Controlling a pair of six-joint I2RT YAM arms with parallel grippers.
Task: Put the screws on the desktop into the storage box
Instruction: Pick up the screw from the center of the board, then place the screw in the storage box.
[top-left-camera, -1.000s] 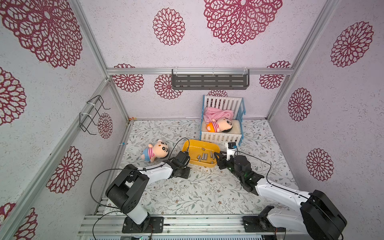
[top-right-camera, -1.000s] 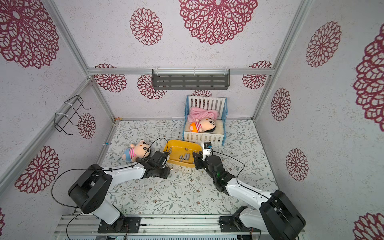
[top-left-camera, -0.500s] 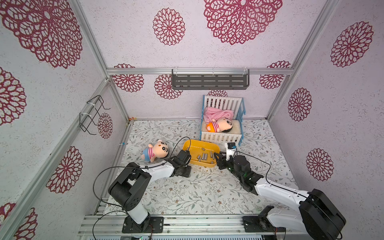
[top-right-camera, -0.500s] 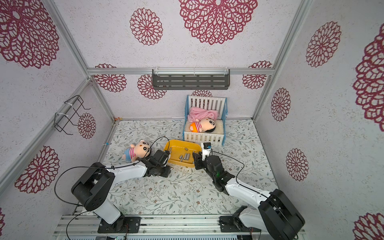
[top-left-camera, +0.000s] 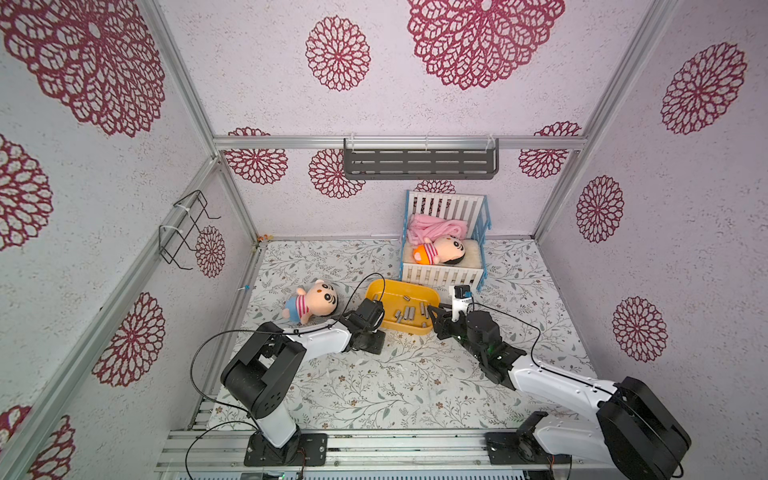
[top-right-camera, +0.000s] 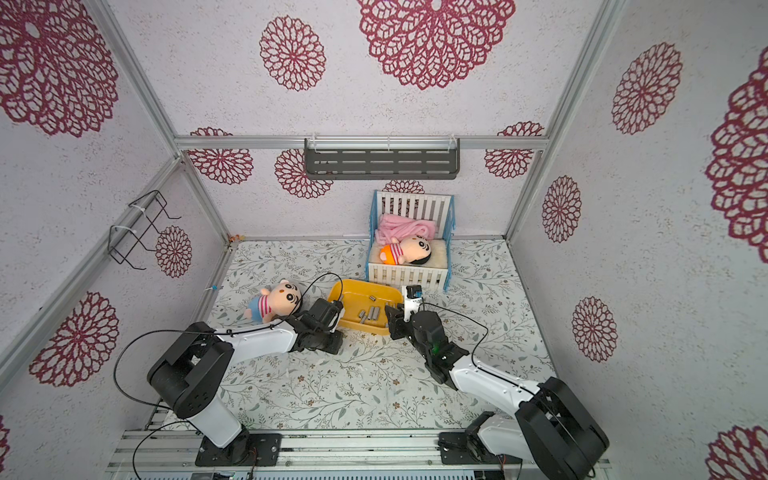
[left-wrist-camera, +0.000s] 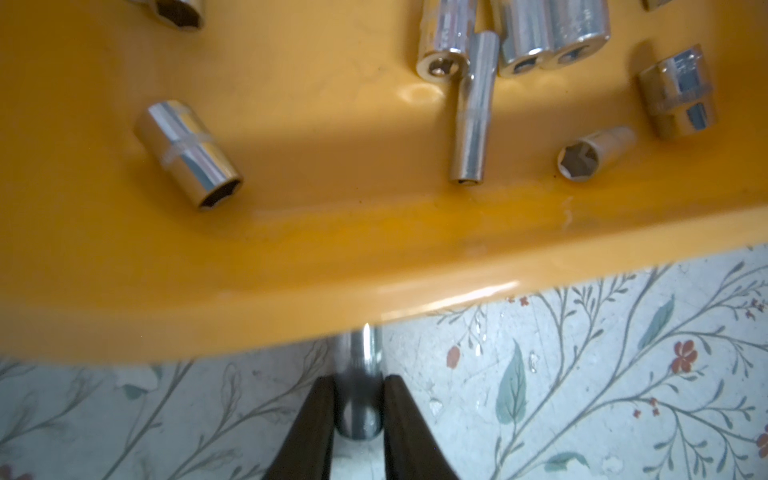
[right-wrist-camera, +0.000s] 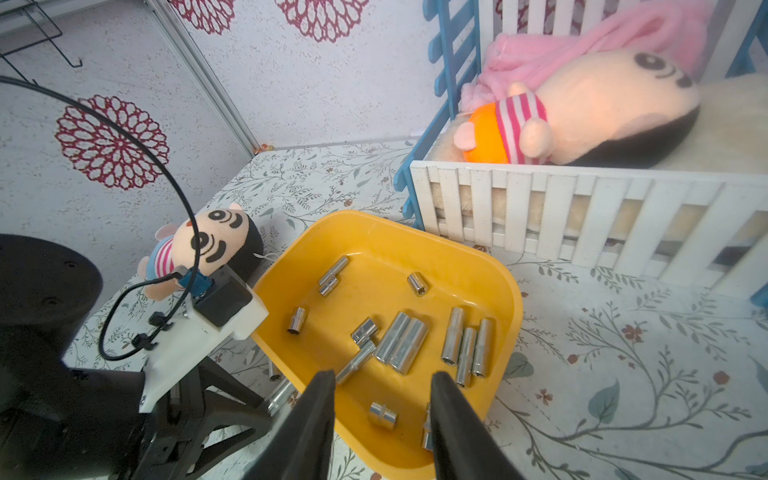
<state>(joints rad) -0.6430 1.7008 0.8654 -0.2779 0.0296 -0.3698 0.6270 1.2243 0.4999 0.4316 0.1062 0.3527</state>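
Note:
The yellow storage box (top-left-camera: 386, 291) (top-right-camera: 353, 291) sits mid-desktop (top-left-camera: 395, 386) in front of the crib, holding several silver screws (right-wrist-camera: 403, 345) (left-wrist-camera: 189, 153). My left gripper (left-wrist-camera: 359, 380) (top-left-camera: 378, 347) is low at the box's near left corner, shut on a silver screw (left-wrist-camera: 359, 365) that lies on the desktop with its far end under the box rim (left-wrist-camera: 291, 291). The right wrist view shows that screw (right-wrist-camera: 280, 395) and a smaller one (right-wrist-camera: 272, 370) beside the rim. My right gripper (right-wrist-camera: 383, 376) (top-left-camera: 434, 320) hovers open over the box's near right corner, holding nothing.
A plush doll (top-left-camera: 311, 299) lies left of the box, close to the left arm's cable. The white-and-blue crib (top-left-camera: 442, 274) with another doll stands just behind the box. A grey shelf (top-left-camera: 419, 164) hangs on the back wall and a wire rack (top-left-camera: 183, 228) on the left wall.
The left gripper's jaws have closed in on the screw beside the box. The right arm has stayed still.

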